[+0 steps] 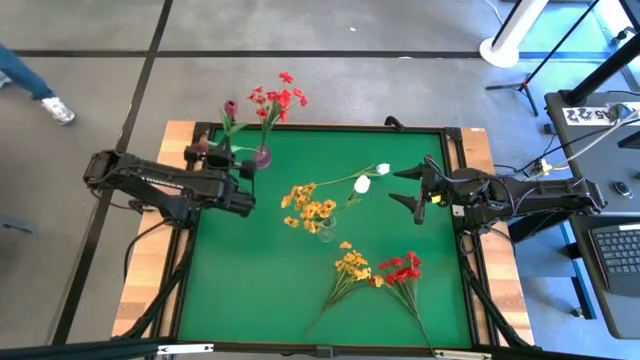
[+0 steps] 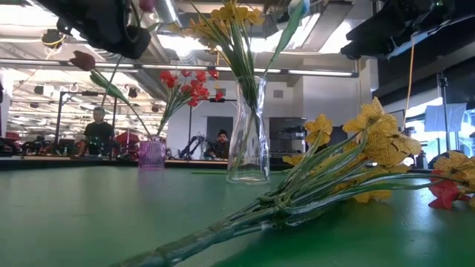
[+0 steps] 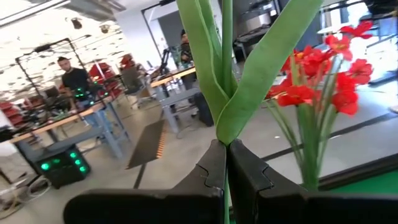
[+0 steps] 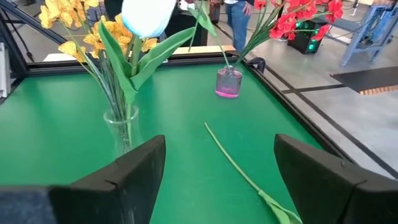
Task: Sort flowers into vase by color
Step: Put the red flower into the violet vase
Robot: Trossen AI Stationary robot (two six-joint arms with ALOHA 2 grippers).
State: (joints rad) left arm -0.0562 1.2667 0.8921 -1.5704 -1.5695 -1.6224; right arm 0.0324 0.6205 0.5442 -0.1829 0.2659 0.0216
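Green plastic stem and two long leaves are pinched between the fingers of the left gripper (image 3: 227,177), which is clamped shut on a dark pink-red bud (image 1: 230,107) at the upper left of the high view, just beside the pink vase (image 1: 262,156) that already carries a red cluster (image 1: 279,97). Judging by how thin the stem (image 3: 225,74) looks, the flower is very light and springy: it should bend rather than break, and the head will likely sway when the arm moves, so a hold low on the stem, under the leaf fork, seems the steadiest place, with the free end left long enough to drop into the narrow vase mouth. The smooth stem may also twist or slide in the fingers. Near the centre of the green table (image 1: 240,290), a clear glass vase (image 2: 248,133) holds a yellow-orange cluster (image 1: 310,205); the glass looks tall, slim and easy to tip, so any stem going in probably needs to enter straight from above. The right gripper (image 1: 415,188) hovers at centre right of the high view with its fingers spread wide and nothing between them, near a white bloom (image 1: 362,184) and a second white bloom (image 1: 382,169). Still flat on the cloth at the lower centre lie a loose yellow-orange bunch (image 1: 352,265) and a loose red bunch (image 1: 402,269); their stems are bundled together and thicker, so a grip mid-stem looks best.
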